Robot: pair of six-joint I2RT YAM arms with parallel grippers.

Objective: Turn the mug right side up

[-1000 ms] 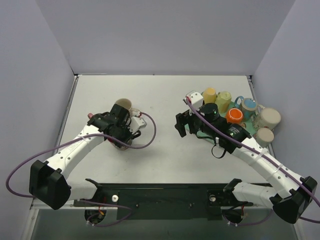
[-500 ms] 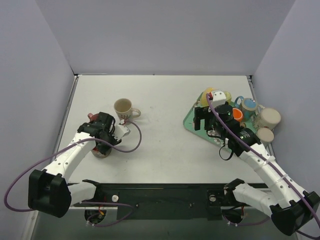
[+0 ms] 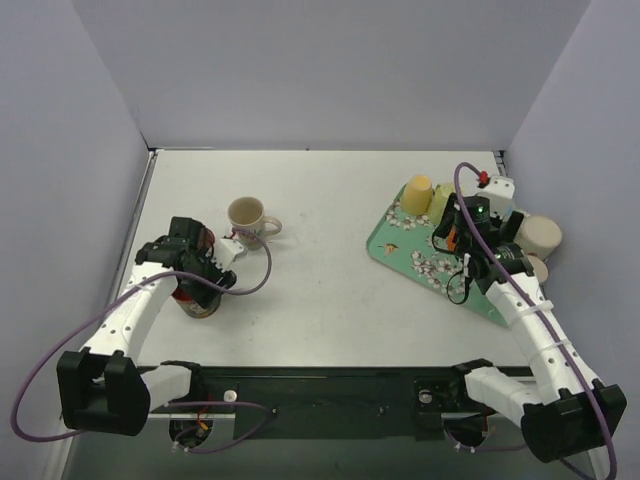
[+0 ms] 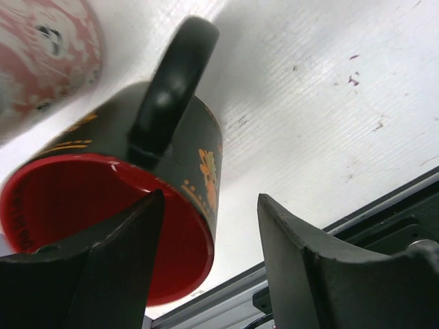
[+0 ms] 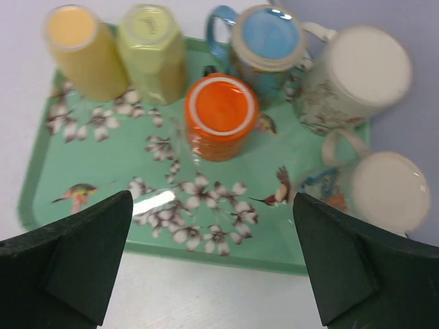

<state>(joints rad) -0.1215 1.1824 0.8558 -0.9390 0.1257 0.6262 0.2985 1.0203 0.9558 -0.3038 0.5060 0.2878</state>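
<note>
Moved: the left arm had swung from the cream mug [image 3: 245, 213] to the near left of the table [image 3: 330, 290]. The right arm had gone from the tray's left edge to hang over its middle.
Left gripper [image 4: 209, 205]: fingers apart, one over the red mouth of the black mug [image 4: 199, 147] and one outside its wall; not clamped.
Right gripper [image 5: 212, 199]: fingers wide apart above the tray [image 5: 96, 161], holding nothing.
Task's thing: the black mug stood at the near left under the left wrist, just beside a pink patterned mug [image 4: 41, 55].
Done: the cream mug stood mouth up, left of centre. The black mug showed its red inside to the wrist camera, so it was probably upright too.
Left: the orange mug [image 5: 221, 113], blue mug [image 5: 264, 38] and two yellow cups [image 5: 79, 51] sat bottoms up on the tray. Two white mugs [image 5: 357, 72] at its right edge seemed inverted as well.
Contents: the cream and black mugs looked empty; the tray held only mugs.
Next target: likely the orange mug, nearest the open right fingers.
</note>
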